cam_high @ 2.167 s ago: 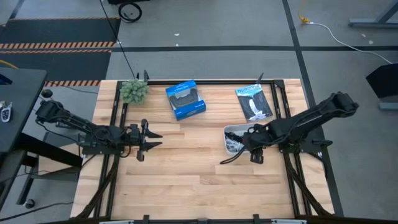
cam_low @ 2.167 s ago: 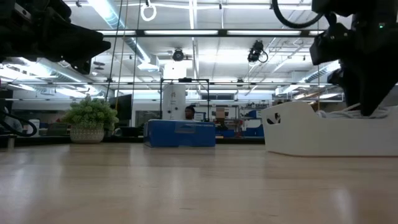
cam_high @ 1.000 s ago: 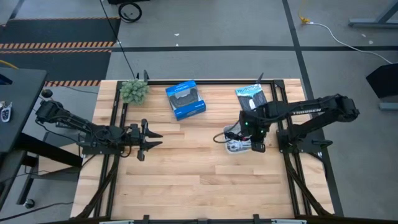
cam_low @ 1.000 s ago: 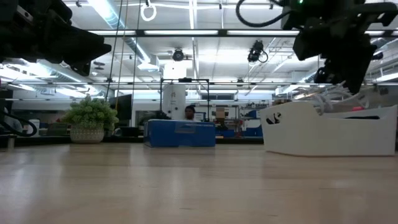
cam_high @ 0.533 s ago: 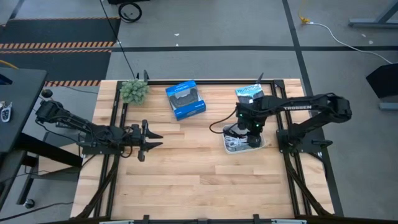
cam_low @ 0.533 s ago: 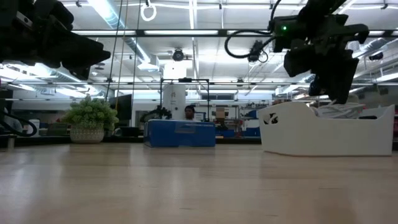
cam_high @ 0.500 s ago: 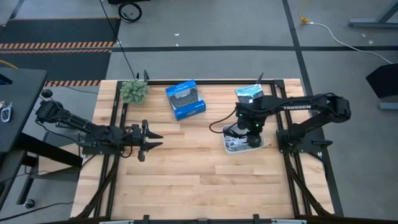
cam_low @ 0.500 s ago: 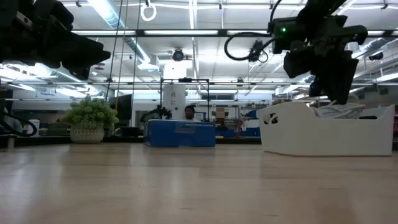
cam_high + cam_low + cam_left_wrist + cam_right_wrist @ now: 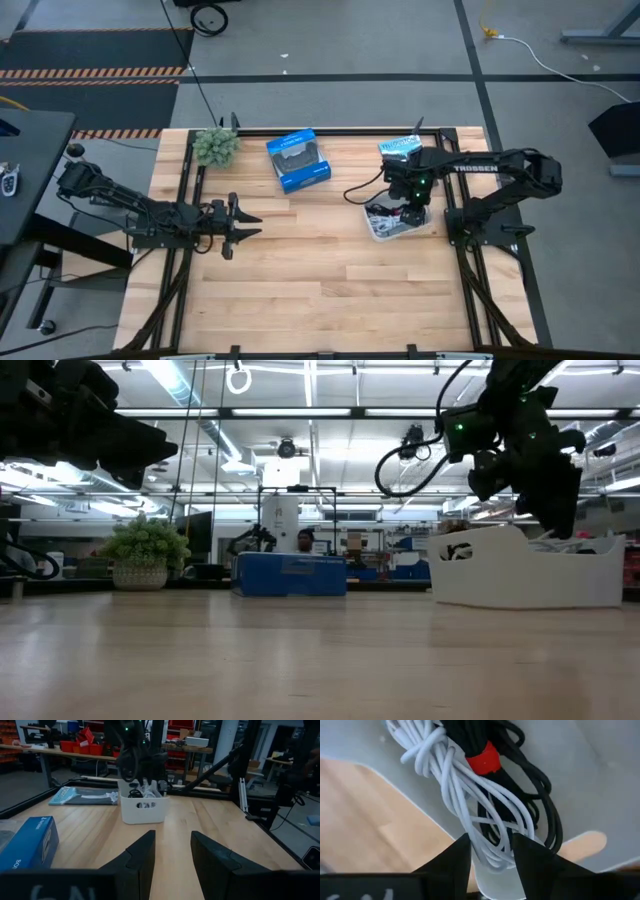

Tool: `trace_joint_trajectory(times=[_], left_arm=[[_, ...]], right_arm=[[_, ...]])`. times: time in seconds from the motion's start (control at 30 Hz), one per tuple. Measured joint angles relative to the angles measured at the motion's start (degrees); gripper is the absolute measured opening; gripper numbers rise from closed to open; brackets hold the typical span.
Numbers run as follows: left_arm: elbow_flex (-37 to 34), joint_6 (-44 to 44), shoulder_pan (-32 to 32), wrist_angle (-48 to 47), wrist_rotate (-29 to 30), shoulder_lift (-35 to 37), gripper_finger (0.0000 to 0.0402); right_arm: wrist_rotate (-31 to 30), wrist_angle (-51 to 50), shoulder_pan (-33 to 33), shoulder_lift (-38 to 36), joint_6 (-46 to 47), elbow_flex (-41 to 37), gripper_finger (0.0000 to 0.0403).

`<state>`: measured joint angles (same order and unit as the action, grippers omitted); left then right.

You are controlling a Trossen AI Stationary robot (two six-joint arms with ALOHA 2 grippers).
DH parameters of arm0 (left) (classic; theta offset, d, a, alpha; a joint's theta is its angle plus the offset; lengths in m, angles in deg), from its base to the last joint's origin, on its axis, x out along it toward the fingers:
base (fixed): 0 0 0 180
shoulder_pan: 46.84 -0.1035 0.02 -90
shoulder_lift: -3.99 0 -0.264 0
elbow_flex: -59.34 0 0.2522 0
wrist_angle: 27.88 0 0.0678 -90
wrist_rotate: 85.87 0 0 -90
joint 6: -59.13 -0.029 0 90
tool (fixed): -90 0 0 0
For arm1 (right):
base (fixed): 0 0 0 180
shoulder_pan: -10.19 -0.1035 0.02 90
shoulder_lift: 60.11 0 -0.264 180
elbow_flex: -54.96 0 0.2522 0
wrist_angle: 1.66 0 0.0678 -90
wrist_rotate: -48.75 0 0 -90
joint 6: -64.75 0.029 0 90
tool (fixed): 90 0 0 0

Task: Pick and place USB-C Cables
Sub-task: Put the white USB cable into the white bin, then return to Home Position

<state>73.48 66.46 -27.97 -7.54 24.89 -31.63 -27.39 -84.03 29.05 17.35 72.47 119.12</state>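
Observation:
A white bin [image 9: 385, 229] on the right half of the table holds the bundled cables. The right wrist view shows a white bundle [image 9: 455, 785] and a black bundle with a red tie [image 9: 484, 760] lying on the bin's floor; the other cables are hidden. My right gripper [image 9: 492, 854] points down into the bin [image 9: 530, 570], open, with a finger on either side of the white bundle's looped end. I cannot tell whether they touch it. My left gripper [image 9: 240, 222] hovers open over the table's left half, far from the bin [image 9: 144, 810].
A blue box [image 9: 298, 160] lies near the far edge at the middle, a flat black-and-white packet [image 9: 405, 156] just beyond the bin, and a small potted plant [image 9: 215, 146] at the far left corner. Bare wood stretches between the two arms and along the near edge.
My right gripper has swung a little toward the table's far right and kept about the same height, staying open. The white bin has slid and turned slightly toward the right.

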Motion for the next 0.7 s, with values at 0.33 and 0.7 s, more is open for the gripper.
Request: trace_joint_trajectory(times=[0.33,0.7], left_arm=[[0.00,0.01,0.00,-0.03,0.00,0.00,0.0133],[0.00,0.81,0.00,-0.06,-0.02,0.00,0.0133]], right_arm=[[-0.81,-6.17,-0.61,-0.29,1.71,3.57,0.0151],[-3.38,1.62,-4.09,-7.79,-4.67,13.31,0.0149]])
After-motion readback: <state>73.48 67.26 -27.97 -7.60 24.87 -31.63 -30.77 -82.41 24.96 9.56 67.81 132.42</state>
